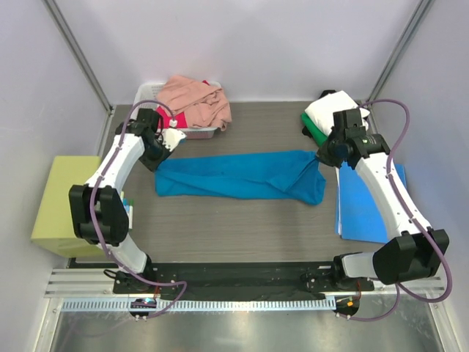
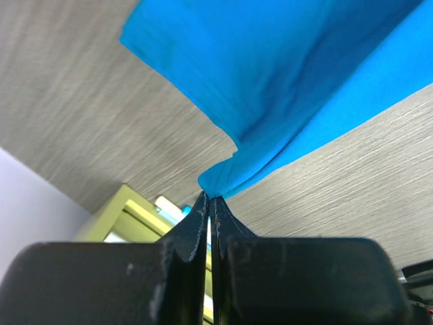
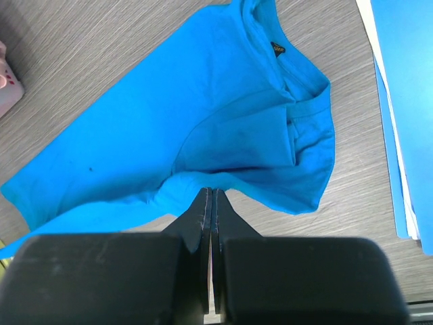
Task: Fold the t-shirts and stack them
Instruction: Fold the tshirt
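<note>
1. Right gripper (image 3: 210,193): fingers pressed together, pinching a raised fold at the edge of the teal-blue t-shirt (image 3: 203,115).
2. Shirt: creased, lying on the wood-grain table (image 3: 81,47), with the dark neck label (image 3: 277,48) showing at the collar.
3. Flat blue sheet (image 3: 409,81): right of the shirt, not touching.
4. Pink item (image 3: 7,88): left edge, cut off, unidentifiable.

basket (image 1: 146,92): mostly under pink t-shirt (image 1: 192,99) | green t-shirt (image 1: 312,127): seemingly largely beneath white t-shirt (image 1: 333,106)

Left arm (image 1: 121,158) and right arm (image 1: 385,187) are showing white links and black joints. Purple cables (image 1: 405,121) are looping alongside, black fingers (image 2: 193,227) tapering thin.
</note>
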`<state>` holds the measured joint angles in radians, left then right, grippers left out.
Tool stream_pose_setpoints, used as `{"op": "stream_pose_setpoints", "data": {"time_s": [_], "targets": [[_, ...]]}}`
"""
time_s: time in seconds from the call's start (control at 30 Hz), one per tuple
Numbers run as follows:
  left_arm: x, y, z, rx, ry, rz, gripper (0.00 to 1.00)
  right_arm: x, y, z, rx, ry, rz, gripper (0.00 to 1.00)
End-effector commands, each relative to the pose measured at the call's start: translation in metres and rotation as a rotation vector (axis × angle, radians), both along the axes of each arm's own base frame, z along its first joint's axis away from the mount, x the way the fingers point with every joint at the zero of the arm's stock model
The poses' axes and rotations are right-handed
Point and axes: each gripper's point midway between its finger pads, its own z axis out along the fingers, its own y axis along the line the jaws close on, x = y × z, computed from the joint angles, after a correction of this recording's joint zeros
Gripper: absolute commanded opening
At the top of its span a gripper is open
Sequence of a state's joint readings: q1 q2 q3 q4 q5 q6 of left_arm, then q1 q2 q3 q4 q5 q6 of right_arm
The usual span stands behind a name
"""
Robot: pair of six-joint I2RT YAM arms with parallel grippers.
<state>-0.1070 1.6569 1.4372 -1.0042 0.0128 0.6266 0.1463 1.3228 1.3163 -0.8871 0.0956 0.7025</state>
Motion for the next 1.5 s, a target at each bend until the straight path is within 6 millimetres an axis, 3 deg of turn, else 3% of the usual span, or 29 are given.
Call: {"op": "stream_pose_setpoints", "data": {"time_s": [0.0,0.27,0.57,0.67,0.93,1.13,1.17,1.2,1.23,1.27,1.3,1.37,1.47], "targets": [[-0.004,-0.003,-0.013,-0.026,0.045,0.016,0.0,0.025,-0.006,0.016,-0.019,-0.079,-0.022,0.01],[0.005,-0.009,-0.035,-0.049,0.076,0.033,0.0,0.06,-0.007,0.0,-0.009,-0.087,-0.046,0.01],[0.019,-0.009,-0.073,-0.045,0.117,0.073,0.0,0.111,-0.013,-0.054,-0.035,-0.004,-0.083,0.01],[0.022,-0.009,-0.079,-0.039,0.121,0.078,0.0,0.124,-0.015,-0.072,-0.04,0.031,-0.094,0.01],[0.019,0.004,-0.086,0.029,0.106,0.074,0.0,0.148,-0.022,-0.08,-0.064,0.028,-0.115,0.01],[0.022,0.015,-0.088,0.084,0.079,0.086,0.0,0.16,-0.029,-0.11,-0.071,0.091,-0.115,0.01],[0.023,0.016,-0.088,0.088,0.075,0.086,0.04,0.161,-0.029,-0.116,-0.073,0.108,-0.112,0.05],[0.023,0.017,-0.086,0.088,0.069,0.091,0.18,0.165,-0.03,-0.116,-0.073,0.105,-0.109,0.27],[0.023,0.017,-0.085,0.088,0.069,0.093,0.31,0.162,-0.03,-0.119,-0.079,0.126,-0.101,0.4],[0.025,0.017,-0.082,0.087,0.058,0.097,0.47,0.163,-0.03,-0.118,-0.079,0.133,-0.101,0.51],[0.026,0.017,-0.076,0.084,0.042,0.099,0.75,0.166,-0.031,-0.116,-0.08,0.133,-0.099,0.67],[0.028,0.019,-0.069,0.094,0.019,0.101,1.0,0.164,-0.032,-0.11,-0.085,0.134,-0.102,0.83],[0.032,0.023,-0.054,0.108,-0.017,0.113,1.0,0.159,-0.033,-0.084,-0.078,0.089,-0.114,0.96]]}}
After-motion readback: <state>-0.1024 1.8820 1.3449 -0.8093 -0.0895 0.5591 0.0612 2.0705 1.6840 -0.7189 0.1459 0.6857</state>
